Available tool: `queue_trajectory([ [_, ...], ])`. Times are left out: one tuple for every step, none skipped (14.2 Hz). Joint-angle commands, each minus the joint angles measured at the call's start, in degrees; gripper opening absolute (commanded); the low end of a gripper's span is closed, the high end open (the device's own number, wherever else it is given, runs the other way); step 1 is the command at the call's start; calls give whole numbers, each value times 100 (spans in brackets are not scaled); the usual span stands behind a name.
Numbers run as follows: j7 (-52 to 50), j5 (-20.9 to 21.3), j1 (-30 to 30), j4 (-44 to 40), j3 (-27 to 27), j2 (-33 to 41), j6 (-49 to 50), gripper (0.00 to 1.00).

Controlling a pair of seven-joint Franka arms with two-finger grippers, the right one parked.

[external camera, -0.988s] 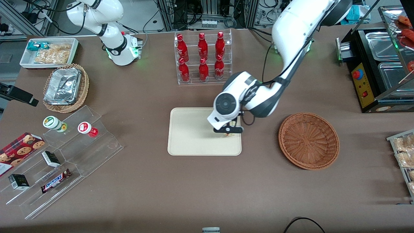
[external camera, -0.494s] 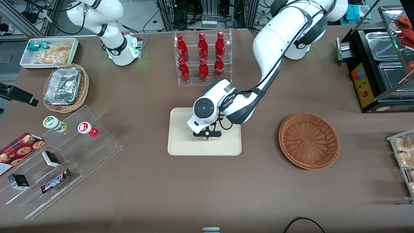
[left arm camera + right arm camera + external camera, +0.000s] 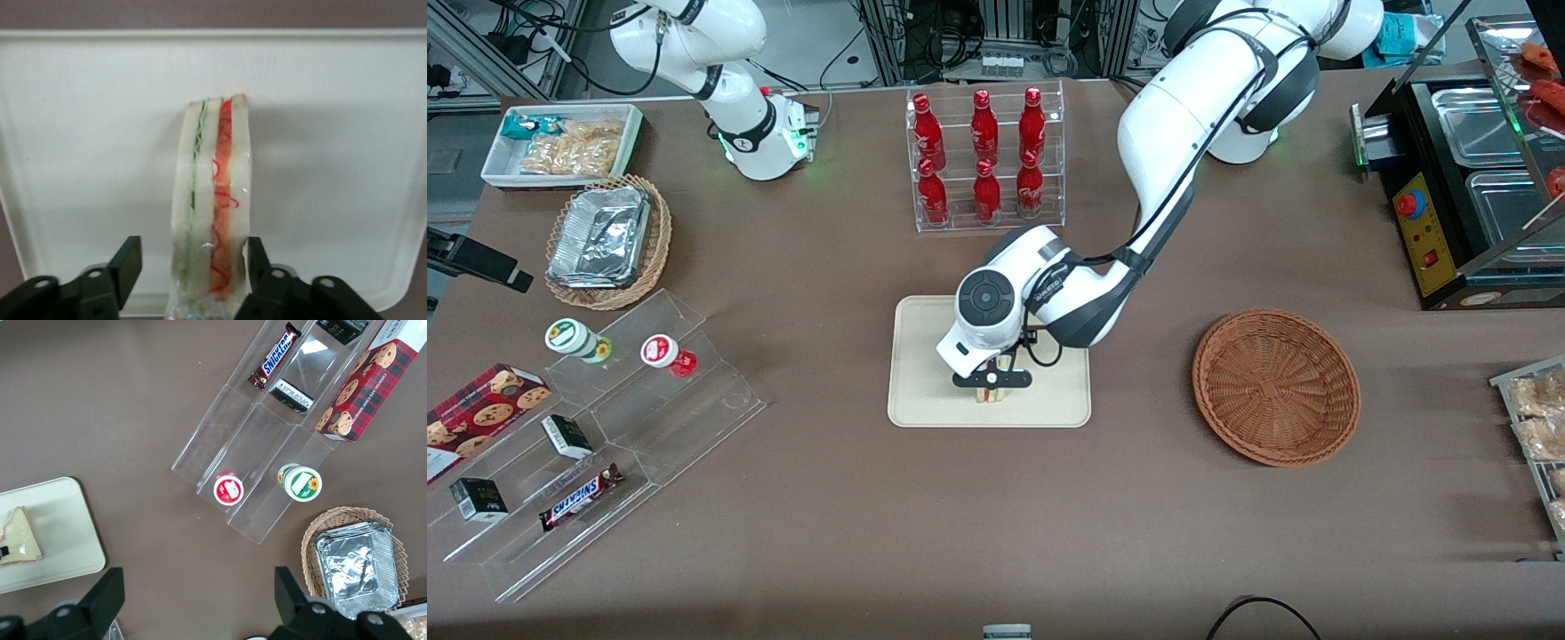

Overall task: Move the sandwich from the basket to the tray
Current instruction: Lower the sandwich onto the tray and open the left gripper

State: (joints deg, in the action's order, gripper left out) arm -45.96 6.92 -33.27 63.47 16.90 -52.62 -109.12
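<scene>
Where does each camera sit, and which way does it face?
Front view: high, facing both arms; the end effector is over the flat cream-beige tray.
Left wrist view: on the working arm; spread black fingers flank the white-bread wedge sandwich.
Right wrist view: on the parked arm, over clear acrylic snack shelves.
Shared by all: tray and sandwich.

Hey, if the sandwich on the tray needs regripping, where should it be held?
Across its two flat bread faces, from above. The sandwich stands on edge on the tray, layers showing, and the open end effector already straddles it that way.
</scene>
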Motion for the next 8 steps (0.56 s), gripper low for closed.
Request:
queue_trajectory([
  [-80,116,240,-10,-38,646,609,100],
  [-1,107,477,16,-29,909,942,100],
  [261,116,697,25,-29,1208,1345,100],
  [594,116,838,42,-29,1480,1767,100],
  [928,116,1048,51,-29,1753,2250,100],
  [1166,107,1294,60,-29,1964,2638,100],
  [1438,107,1566,86,-20,2175,2946,100],
  [1615,107,1778,130,-29,2369,3132,100],
])
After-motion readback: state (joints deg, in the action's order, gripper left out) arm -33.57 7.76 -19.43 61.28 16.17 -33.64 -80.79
